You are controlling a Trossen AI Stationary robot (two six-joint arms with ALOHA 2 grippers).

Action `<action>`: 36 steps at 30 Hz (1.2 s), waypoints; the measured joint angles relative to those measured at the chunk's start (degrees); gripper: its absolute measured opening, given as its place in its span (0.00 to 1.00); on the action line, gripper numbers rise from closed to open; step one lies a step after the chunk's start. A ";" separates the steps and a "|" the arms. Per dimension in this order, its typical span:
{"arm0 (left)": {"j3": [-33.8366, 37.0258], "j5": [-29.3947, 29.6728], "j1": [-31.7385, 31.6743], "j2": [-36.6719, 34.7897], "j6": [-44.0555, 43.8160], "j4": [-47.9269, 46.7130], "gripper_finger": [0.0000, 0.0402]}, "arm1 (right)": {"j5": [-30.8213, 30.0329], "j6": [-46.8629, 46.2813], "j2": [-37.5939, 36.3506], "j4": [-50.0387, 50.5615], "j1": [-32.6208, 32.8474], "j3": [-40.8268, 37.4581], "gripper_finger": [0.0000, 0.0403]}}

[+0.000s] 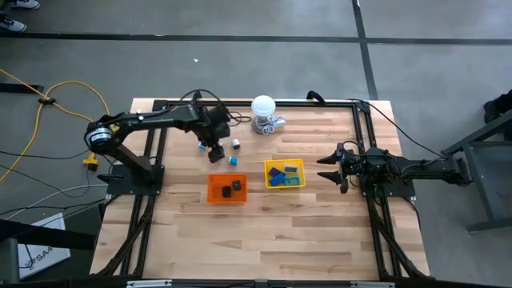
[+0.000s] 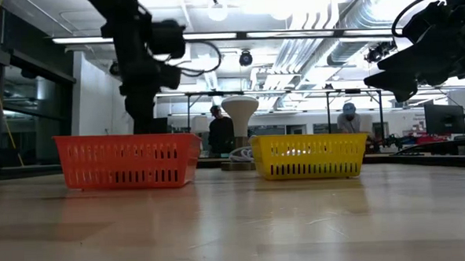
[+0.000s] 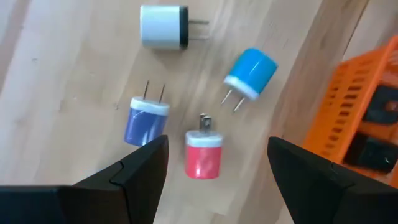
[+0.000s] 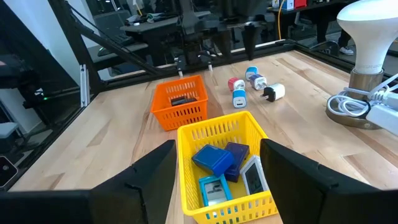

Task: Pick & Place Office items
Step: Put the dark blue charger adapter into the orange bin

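Four small plug adapters lie flat on the wooden table in the left wrist view: white (image 3: 163, 27), blue (image 3: 252, 73), purple (image 3: 147, 119) and red (image 3: 203, 155). My left gripper (image 3: 214, 168) is open and hovers above them, with the red adapter below the gap between its fingers. In the high view my left gripper (image 1: 214, 152) stands between the purple adapter (image 1: 200, 146), the white one (image 1: 237, 144) and the blue one (image 1: 233, 159). The yellow tray (image 4: 214, 134) holds flat blue, teal and grey blocks (image 4: 214, 160). Black bits lie in the orange tray (image 1: 214, 194). My right gripper (image 1: 328, 167) is open and waits to the right of the yellow tray.
A white ball lamp on a metallic base (image 1: 264, 108) with a coiled cable stands near the far edge, behind the trays. The orange tray (image 2: 128, 160) and yellow tray (image 2: 308, 156) sit side by side mid-table. Bare wood lies toward the near edge. People stand in the room beyond.
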State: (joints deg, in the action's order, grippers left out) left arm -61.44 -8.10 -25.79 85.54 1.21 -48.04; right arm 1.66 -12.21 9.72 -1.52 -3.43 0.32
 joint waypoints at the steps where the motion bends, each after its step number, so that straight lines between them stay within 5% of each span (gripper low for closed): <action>1: 0.91 -1.26 -1.21 0.00 1.92 0.78 0.66 | -0.01 -0.02 0.00 0.00 -0.01 -0.01 0.55; 8: 4.47 -3.65 -7.37 0.02 12.83 4.35 0.66 | -0.01 -0.01 -0.01 0.00 0.00 0.00 0.55; 15: 4.49 0.10 -8.45 0.38 19.73 5.58 0.66 | -0.01 0.00 -0.02 0.00 -0.01 0.02 0.55; 36: 4.56 3.87 -5.96 6.48 19.72 9.66 0.66 | -0.05 -0.02 -0.02 -0.04 0.00 0.00 0.55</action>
State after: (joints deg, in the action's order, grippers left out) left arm -56.88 -4.23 -31.75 92.01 20.94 -38.38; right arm 1.61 -12.23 9.69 -1.56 -3.42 0.33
